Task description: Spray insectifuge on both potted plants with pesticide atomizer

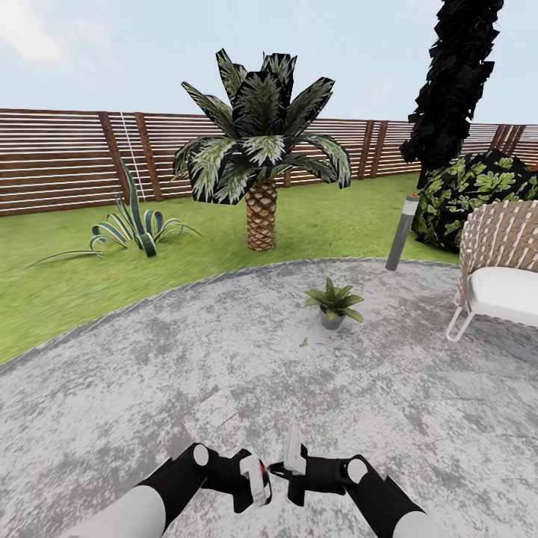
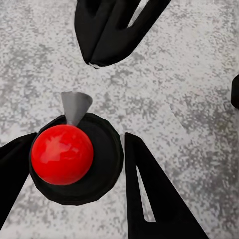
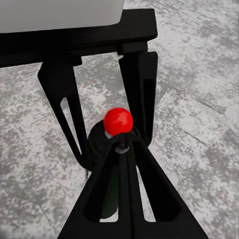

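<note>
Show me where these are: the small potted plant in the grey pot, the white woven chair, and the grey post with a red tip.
Small potted plant in grey pot [image 1: 333,301], head view, on its leaves.
White woven chair [image 1: 508,288], head view, on its seat cushion.
Grey post with red tip [image 1: 402,233], head view, on its shaft.

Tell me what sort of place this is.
A garden with a patio, as a simulator render: a green lawn, a brown horizontal-slat wooden fence, a scaly-trunked palm and a round mottled grey paved patio.
</note>
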